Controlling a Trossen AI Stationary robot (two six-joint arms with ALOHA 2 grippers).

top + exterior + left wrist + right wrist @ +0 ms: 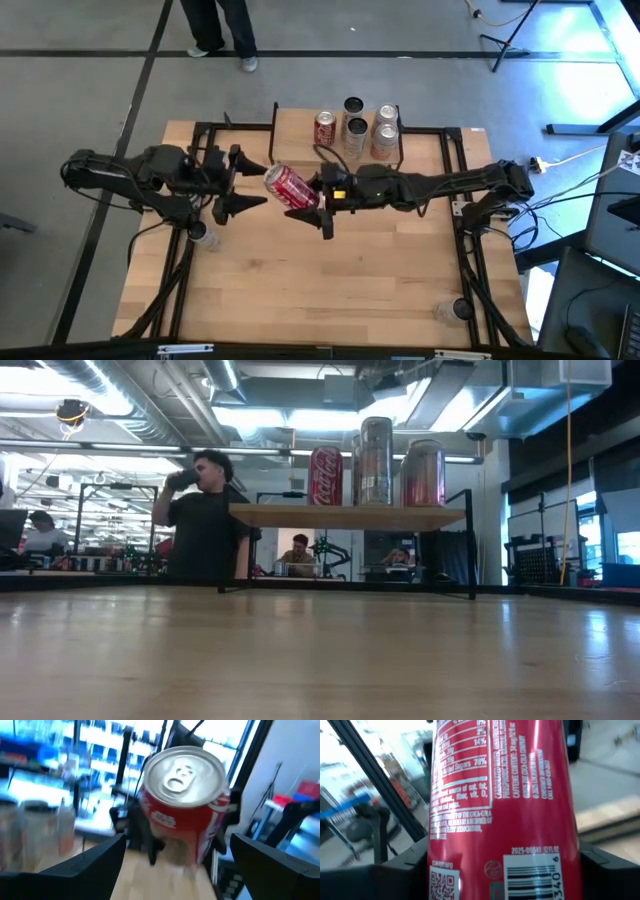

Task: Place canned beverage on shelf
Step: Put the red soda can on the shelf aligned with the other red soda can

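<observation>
the right gripper (318, 205) clasps a red cylindrical soda can (291, 186) tilted above the table's middle, not yet on the small raised light-wood shelf on black legs (345, 516), where five cans already stand. the left gripper (243, 183) hovers spread wide beside the can, and the low view misses both arms
</observation>
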